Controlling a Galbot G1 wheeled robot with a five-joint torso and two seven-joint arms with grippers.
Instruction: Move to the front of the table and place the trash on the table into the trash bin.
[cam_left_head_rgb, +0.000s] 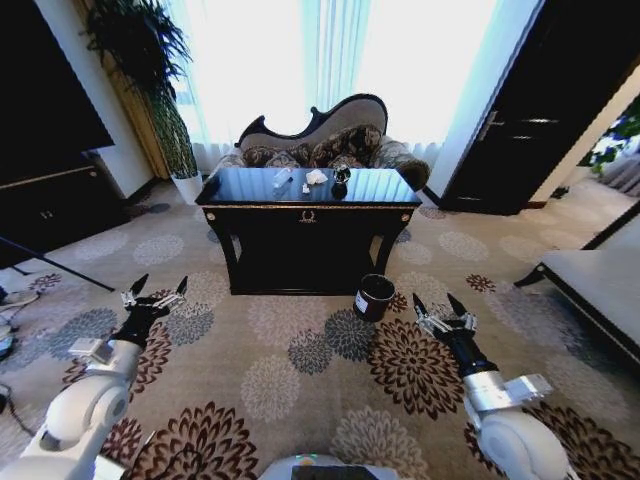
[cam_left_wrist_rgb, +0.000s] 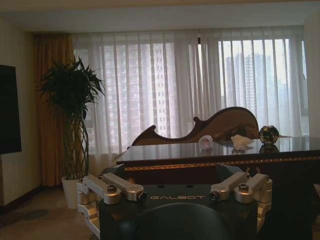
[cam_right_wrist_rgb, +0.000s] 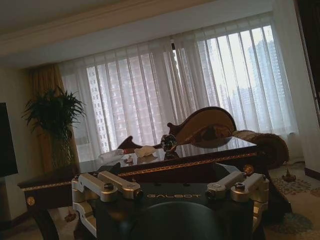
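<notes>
- Patterned carpet (cam_left_head_rgb: 300, 370) underfoot, spread from near edge to the far wall.
- Sofa (cam_left_head_rgb: 330, 135) against the far curtains, right behind the table.
- Table (cam_left_head_rgb: 306, 214) well ahead, centre of the room — glossy black, gold trim along the front edge.
- Plant (cam_left_head_rgb: 150, 70) at far left, tall, in a white pot.
- Bench (cam_left_head_rgb: 595, 285) at right, low and grey, well apart from the table.
- Bin (cam_left_head_rgb: 373, 297) on the carpet just in front of the table's right front leg, black, white label on its side.
- Left gripper (cam_left_head_rgb: 155, 293) held a little above table height over the carpet at near left, fingers spread, nothing between them.
- Right gripper (cam_left_head_rgb: 440, 309) held a little above table height at near right, fingers likewise spread and empty; near the bin, not touching.
- Bottle (cam_left_head_rgb: 283, 178) lying on the table's far half, left of the rest.
- Tissue (cam_left_head_rgb: 316, 177) just right of the bottle, lumpy and white.
- Dark round object (cam_left_head_rgb: 341, 174) right of the tissue — shiny, mirrored in the tabletop.
- Scrap (cam_left_head_rgb: 305, 189) nearer than the tissue, tiny and white.
</notes>
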